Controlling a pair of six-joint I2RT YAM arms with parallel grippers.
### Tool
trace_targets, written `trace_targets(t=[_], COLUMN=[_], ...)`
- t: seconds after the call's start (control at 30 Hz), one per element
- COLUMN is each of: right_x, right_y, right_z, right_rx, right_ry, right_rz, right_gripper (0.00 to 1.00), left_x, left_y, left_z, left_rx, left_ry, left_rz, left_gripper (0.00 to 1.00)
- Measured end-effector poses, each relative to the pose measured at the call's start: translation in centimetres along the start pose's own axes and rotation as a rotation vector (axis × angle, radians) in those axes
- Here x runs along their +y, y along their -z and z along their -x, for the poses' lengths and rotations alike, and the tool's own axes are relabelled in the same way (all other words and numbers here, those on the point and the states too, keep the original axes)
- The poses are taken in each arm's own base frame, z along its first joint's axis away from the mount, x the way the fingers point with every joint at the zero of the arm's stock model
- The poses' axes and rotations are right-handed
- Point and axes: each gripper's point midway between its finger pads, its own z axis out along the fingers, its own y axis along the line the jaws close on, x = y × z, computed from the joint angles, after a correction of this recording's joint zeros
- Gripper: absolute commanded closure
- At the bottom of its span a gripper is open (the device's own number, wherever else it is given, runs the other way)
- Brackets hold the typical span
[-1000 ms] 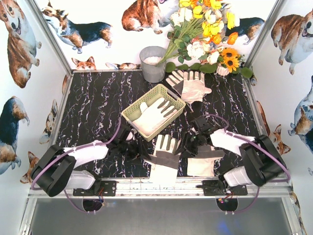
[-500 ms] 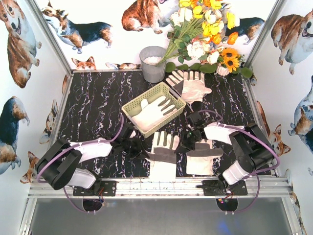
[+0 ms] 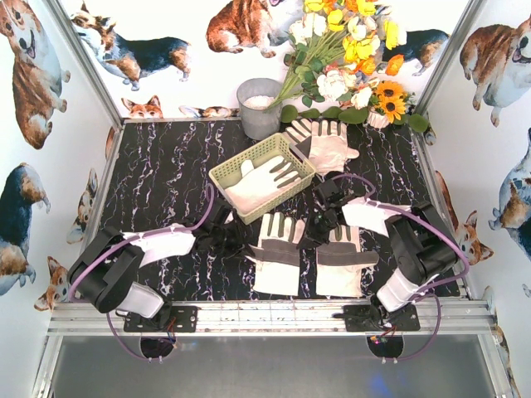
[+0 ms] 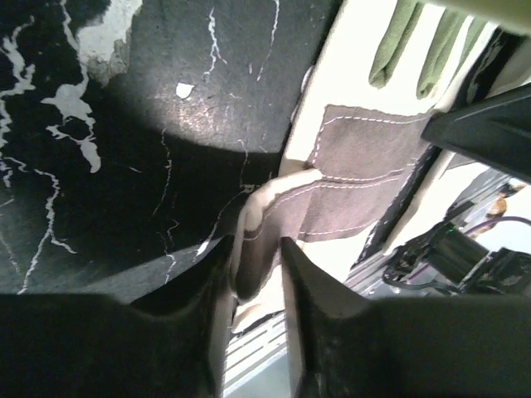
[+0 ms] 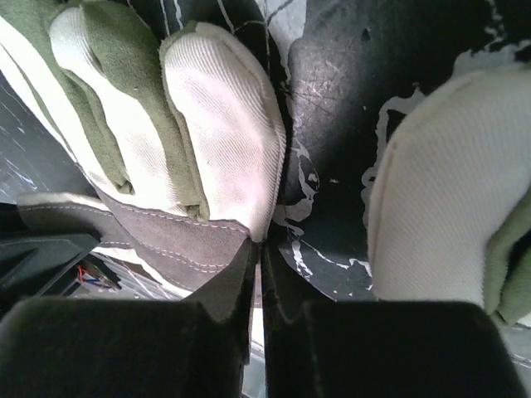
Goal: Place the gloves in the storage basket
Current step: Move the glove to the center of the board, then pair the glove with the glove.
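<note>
The pale yellow-green storage basket [image 3: 244, 158] sits mid-table with one cream glove [image 3: 261, 179] lying in it. Two gloves with grey palm patches lie side by side in front of it, a left one [image 3: 278, 255] and a right one [image 3: 342, 264]. My left gripper [image 3: 236, 243] is shut on the left edge of the left glove; a fold of its grey patch [image 4: 348, 157] sits between the jaws [image 4: 255, 249]. My right gripper [image 3: 311, 235] is shut on the same glove's right edge [image 5: 257, 245], by its outer finger [image 5: 220, 116]. Two more gloves [image 3: 322, 145] lie behind the basket.
A grey metal bucket [image 3: 259, 108] stands at the back, with a bunch of artificial flowers [image 3: 353, 58] to its right. The aluminium front rail [image 3: 274, 315] runs just in front of the front gloves' cuffs. Patterned walls close in the table on three sides.
Both grippers have moved away from the front rail toward the basket, drawing the left front glove with them. The basket has shifted a little toward the back.
</note>
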Motion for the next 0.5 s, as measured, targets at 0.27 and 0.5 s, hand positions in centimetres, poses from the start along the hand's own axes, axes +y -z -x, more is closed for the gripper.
trace_targets(t=[0.27, 0.5], right_x=[-0.1, -1.9], right_y=[2.8, 8.5], right_z=[0.3, 2.4], right_rx=[-0.047, -0.191], right_ry=[0.039, -0.018], right_rz=[-0.002, 0.015], right_gripper=[0.53, 0.49], left_x=[-0.6, -3.4], left_y=[2.4, 5.6], left_z=[0.8, 2.7], left_rx=[-0.075, -0.162], left_ry=[-0.027, -0.082], left_rz=[0.018, 0.019], left_gripper=[0.19, 0.14])
